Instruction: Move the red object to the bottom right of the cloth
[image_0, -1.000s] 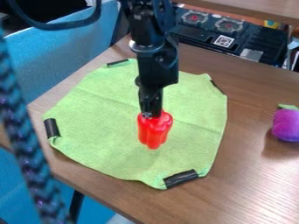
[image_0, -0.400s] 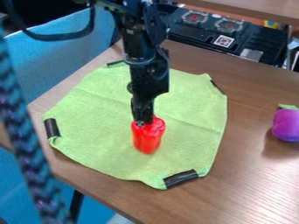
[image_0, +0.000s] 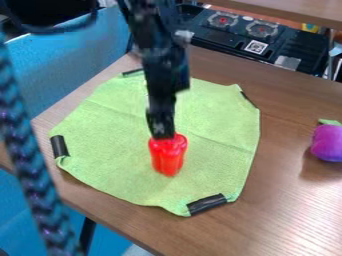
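The black robot arm (image_0: 160, 55) slants down from the far edge, and its gripper (image_0: 161, 136) points down at the top of the red object (image_0: 167, 156). The two meet or overlap in the view — whether the gripper is spread, pressed together or pinching the object, I cannot tell

The red object is upright, broader at its top and narrower below. It is over the middle part of the green cloth (image_0: 113, 130), a little toward the near side, and well apart from the cloth's near right corner. Whether its lower end touches the cloth is hard to tell

The cloth lies on a brown wooden table (image_0: 294, 200), with faint creases across it. Black strips sit at its edges: one at the left (image_0: 59, 146), one at the near right (image_0: 207, 204), one at the far left (image_0: 133, 72) and one at the far right (image_0: 248, 99)

Well to the right of the cloth is a purple toy (image_0: 327, 143) with a green top. Beyond the table, at the far right, is a black panel (image_0: 220, 36) with two round fittings — and at the far left, a blue chair (image_0: 73, 65). A braided cord (image_0: 30, 172) runs down the left side
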